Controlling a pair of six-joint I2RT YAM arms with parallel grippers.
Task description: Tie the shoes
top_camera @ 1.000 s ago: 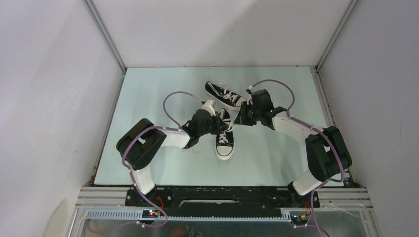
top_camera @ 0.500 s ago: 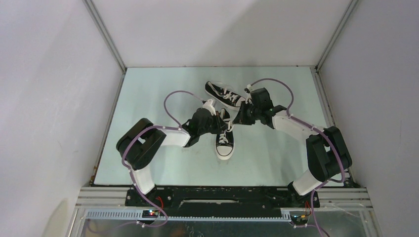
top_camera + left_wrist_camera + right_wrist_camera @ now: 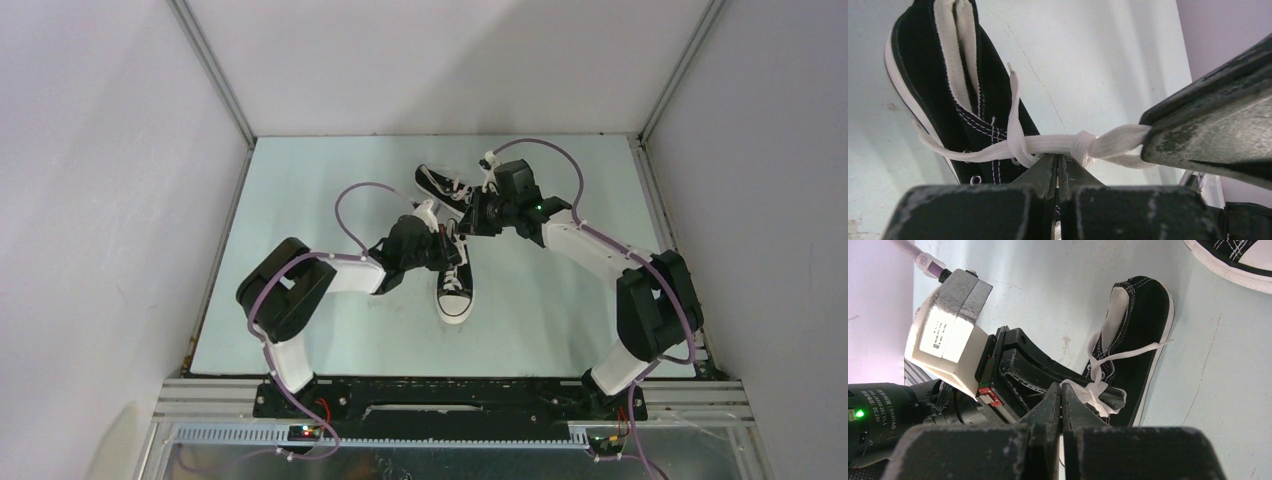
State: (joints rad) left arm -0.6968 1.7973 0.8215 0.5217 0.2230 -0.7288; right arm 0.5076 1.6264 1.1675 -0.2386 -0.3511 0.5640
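Note:
The near shoe [image 3: 455, 285], a black sneaker with a white toe cap, lies mid-table with its toe toward me. The second shoe [image 3: 443, 184] lies behind it. My left gripper [image 3: 443, 247] and right gripper [image 3: 468, 224] meet over the near shoe's heel end. In the left wrist view my left gripper [image 3: 1058, 161] is shut on the white lace [image 3: 1048, 143] beside a knot [image 3: 1083, 146], and my right gripper [image 3: 1208, 135] clamps the lace's other side. In the right wrist view my right gripper [image 3: 1060, 391] is shut on the lace [image 3: 1093, 390] above the shoe [image 3: 1138, 335].
The pale green table [image 3: 332, 323] is walled by white panels on the left, back and right. The second shoe's sole [image 3: 1233, 265] shows at the top right of the right wrist view. Purple cables loop above both wrists.
My right gripper has moved left and toward the back, over the near shoe's heel, with the lace in it. My left gripper has barely moved.

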